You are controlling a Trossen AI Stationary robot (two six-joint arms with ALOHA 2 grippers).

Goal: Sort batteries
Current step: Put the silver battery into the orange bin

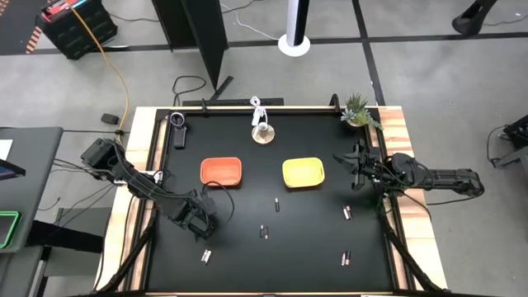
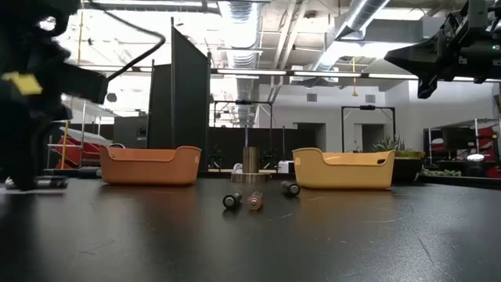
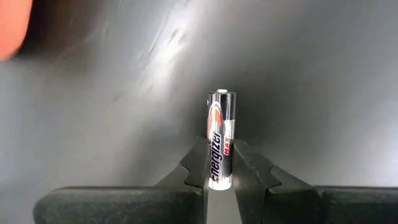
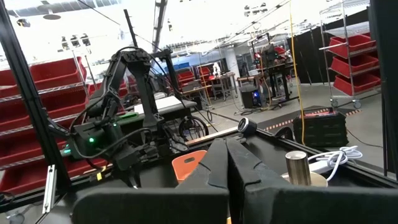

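1. The left gripper [image 3: 221, 171] is clenched on a silver battery [image 3: 221, 137], low over the worktop [image 1: 272, 256] just in front of the orange tray [image 1: 221, 172].
2. The battery's long axis runs straight out between the fingers [image 3: 193, 165], tip pointing away from the wrist.
3. The orange tray lies just beyond this gripper and the yellow tray [image 1: 303, 172] farther to its right; which tray suits this cell is a judgement call.
4. The right gripper [image 4: 227, 165] waits clenched on nothing, raised near the yellow tray.
5. Other batteries [image 1: 264, 232] lie loose on the worktop.
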